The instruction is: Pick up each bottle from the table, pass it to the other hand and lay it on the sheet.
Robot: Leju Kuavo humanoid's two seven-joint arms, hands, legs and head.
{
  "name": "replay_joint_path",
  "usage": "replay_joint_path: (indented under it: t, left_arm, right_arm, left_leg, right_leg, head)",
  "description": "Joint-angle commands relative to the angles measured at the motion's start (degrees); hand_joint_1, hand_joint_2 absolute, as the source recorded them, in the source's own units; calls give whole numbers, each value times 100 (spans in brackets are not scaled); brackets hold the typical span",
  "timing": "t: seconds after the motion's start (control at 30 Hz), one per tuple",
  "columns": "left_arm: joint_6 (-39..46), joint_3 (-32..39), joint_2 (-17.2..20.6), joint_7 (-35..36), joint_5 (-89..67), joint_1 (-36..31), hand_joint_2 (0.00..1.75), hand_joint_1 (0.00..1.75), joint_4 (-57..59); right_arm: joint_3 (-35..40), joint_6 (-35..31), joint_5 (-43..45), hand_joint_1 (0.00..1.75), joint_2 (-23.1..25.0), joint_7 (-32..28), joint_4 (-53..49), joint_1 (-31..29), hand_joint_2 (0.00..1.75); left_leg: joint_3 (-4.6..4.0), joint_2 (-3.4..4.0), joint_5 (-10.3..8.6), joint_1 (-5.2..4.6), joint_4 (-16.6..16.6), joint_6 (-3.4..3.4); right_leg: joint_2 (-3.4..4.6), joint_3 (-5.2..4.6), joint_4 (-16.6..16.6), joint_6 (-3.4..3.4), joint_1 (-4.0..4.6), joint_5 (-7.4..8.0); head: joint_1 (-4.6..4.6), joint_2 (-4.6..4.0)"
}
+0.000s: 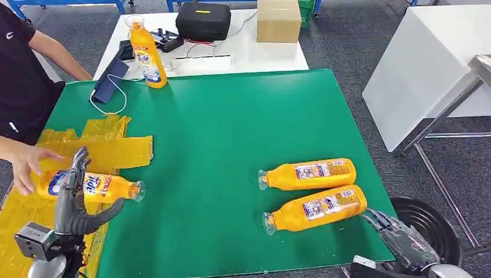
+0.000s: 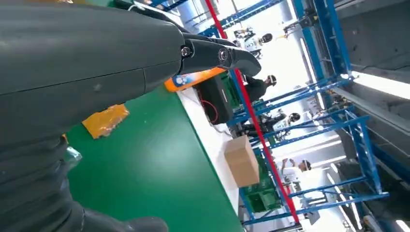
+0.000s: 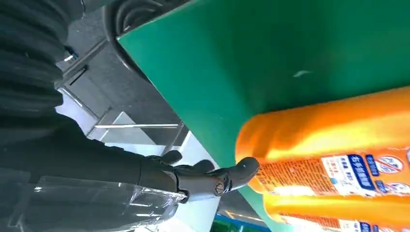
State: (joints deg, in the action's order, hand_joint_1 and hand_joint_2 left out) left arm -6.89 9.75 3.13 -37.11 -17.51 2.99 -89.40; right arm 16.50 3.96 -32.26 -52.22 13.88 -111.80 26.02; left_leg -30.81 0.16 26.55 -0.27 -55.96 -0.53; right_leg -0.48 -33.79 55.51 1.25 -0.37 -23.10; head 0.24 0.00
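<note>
A Tide bottle (image 1: pixel 92 186) lying on the yellow sheet (image 1: pixel 110 147) at 9 o'clock is below the left hand (image 1: pixel 78 194), fingers spread; the right hand (image 1: pixel 399 234), fingers loosely apart, is seen near a bottle (image 1: pixel 317 207) at 5 o'clock

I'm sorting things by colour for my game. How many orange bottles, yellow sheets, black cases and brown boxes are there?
Orange bottles: 4, one standing, one on the sheet, two lying at the right
Yellow sheets: 1
Black cases: 1
Brown boxes: 1
Total: 7
</note>
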Motion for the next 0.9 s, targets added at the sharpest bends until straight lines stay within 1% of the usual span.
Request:
replay_joint_path:
  t: [0.03,0.1,0.13,0.2,0.3,0.33,0.47,0.53,0.63,0.67,0.7,0.77,0.83,0.9]
  left_arm:
    - [-21,-51,-168,35,7,-71,175,0,74]
    - [-21,-51,-168,35,7,-71,175,0,74]
    - [-23,-52,-169,40,5,-59,175,0,67]
    - [-32,-49,-177,47,4,-49,175,0,57]
    - [-47,-26,-193,45,4,5,175,0,-9]
    - [-55,-15,-203,43,4,20,175,0,-29]
    - [-83,18,-199,39,-2,97,175,0,-97]
    - [-91,47,-206,40,-3,119,175,0,-121]
    - [-133,59,-201,24,-14,110,175,0,-118]
    - [-145,51,-203,20,-21,96,175,0,-107]
    - [-150,49,-205,19,-23,86,175,0,-99]
    - [-162,32,-207,18,-26,60,175,0,-77]
    - [-167,30,-204,18,-23,51,175,0,-71]
    - [-180,21,-204,19,-21,19,175,0,-41]
  right_arm:
    - [-77,-18,-18,0,72,30,28,38,175]
    - [-77,-18,-18,0,72,30,28,38,175]
    - [-65,-28,-50,0,135,38,73,-23,175]
    - [-79,-65,-141,0,233,27,137,-104,175]
    - [-117,-154,-496,0,761,-137,426,-473,175]
    - [-108,-140,-600,0,932,-213,528,-625,175]
    - [-222,-239,-946,0,1427,-487,625,-878,175]
    - [-250,-260,-1074,0,1570,-545,628,-951,175]
    - [-192,-194,-1183,0,1734,-612,714,-1132,175]
    - [-162,-169,-1229,0,1789,-627,767,-1196,175]
    - [-147,-158,-1251,0,1819,-642,792,-1227,175]
    - [-106,-139,-1299,0,1881,-674,852,-1289,175]
    - [-75,-123,-1331,0,1909,-693,877,-1329,175]
    - [-27,-65,-1377,0,1940,-708,960,-1422,175]
  left_leg:
    - [16,-8,7,4,1,5]
    - [7,-7,2,1,2,3]
    - [18,-8,9,6,0,6]
    - [17,-6,7,4,2,5]
    - [14,-1,2,5,8,4]
    - [26,1,7,12,8,8]
    - [15,12,0,7,10,5]
    - [32,17,6,15,12,9]
    - [28,28,7,13,9,8]
    - [14,28,1,9,7,5]
    - [29,28,7,13,8,8]
    - [18,25,1,9,8,5]
    - [33,25,10,17,6,9]
    - [21,25,2,7,9,5]
  right_leg:
    - [-4,20,-6,0,4,-7]
    - [-2,10,-4,0,2,-3]
    - [-1,23,-6,0,7,-8]
    - [1,21,-7,0,5,-6]
    - [4,17,-13,-1,6,1]
    - [9,31,-18,-2,12,-1]
    - [12,16,-16,-2,8,4]
    - [20,33,-22,-3,15,0]
    - [24,28,-17,-3,13,0]
    - [20,14,-13,-2,9,4]
    - [22,30,-17,-3,13,-1]
    - [18,19,-14,-1,10,3]
    - [22,37,-18,-2,17,-2]
    - [18,21,-13,-1,8,1]
  head:
    - [0,0]
    - [2,0]
    - [2,0]
    - [2,0]
    - [2,0]
    - [2,0]
    - [2,0]
    - [2,0]
    - [-2,0]
    - [2,0]
    - [2,0]
    - [2,0]
    - [2,0]
    - [2,0]
